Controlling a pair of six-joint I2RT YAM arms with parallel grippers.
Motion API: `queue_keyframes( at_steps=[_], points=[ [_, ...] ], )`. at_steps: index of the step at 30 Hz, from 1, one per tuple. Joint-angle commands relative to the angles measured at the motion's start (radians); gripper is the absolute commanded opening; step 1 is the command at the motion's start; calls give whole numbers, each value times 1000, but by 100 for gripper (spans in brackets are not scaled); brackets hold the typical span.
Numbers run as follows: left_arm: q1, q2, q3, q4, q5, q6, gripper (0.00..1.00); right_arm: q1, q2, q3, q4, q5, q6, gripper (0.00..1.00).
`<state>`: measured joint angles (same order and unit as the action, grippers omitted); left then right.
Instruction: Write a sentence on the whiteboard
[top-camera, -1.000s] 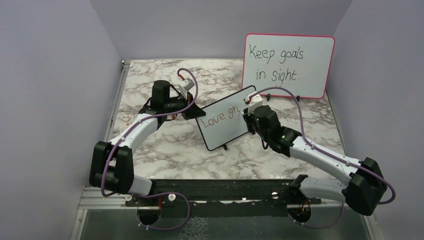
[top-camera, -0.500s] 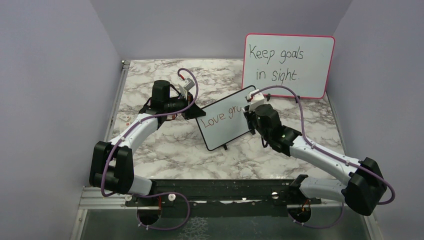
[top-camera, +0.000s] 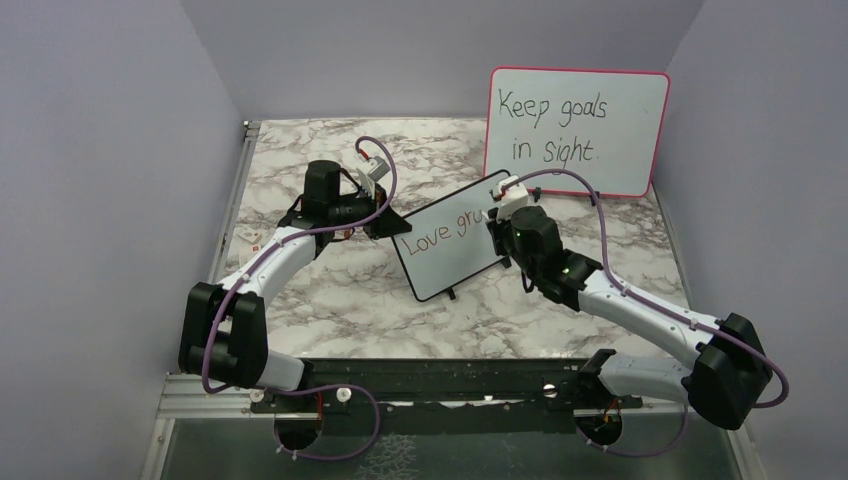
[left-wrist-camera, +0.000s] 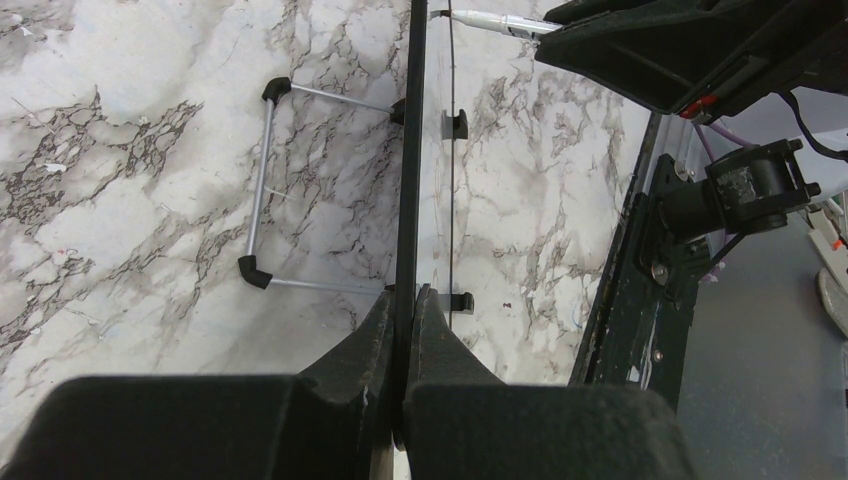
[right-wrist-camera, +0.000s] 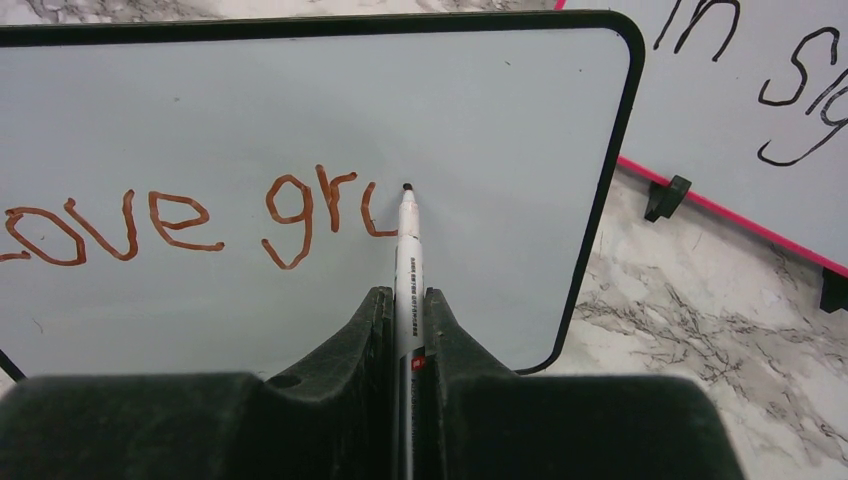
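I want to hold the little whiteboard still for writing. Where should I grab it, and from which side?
Grab the whiteboard by its thin black frame on the left edge, coming in edge-on from the left, as the left gripper does. The standing board is thin enough to pinch there, and that side leaves the face free for the marker in the right gripper.

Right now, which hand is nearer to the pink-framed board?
The right hand: it holds a marker on the whiteboard, just in front of the pink-framed board. The left hand clamps the whiteboard's opposite edge, farther away.
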<state>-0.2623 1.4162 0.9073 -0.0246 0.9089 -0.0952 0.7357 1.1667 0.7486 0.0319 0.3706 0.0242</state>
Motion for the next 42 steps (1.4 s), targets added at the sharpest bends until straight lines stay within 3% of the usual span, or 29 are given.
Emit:
queue_keyframes(
  at_steps=[1, 42],
  points=[
    [-8, 46, -28, -109, -165, 116, 0, -7, 5, 33, 51, -48, -15, 1],
    [-7, 51, -21, -127, -189, 118, 0, -7, -30, 29, -30, -118, -15, 0]
  ],
)
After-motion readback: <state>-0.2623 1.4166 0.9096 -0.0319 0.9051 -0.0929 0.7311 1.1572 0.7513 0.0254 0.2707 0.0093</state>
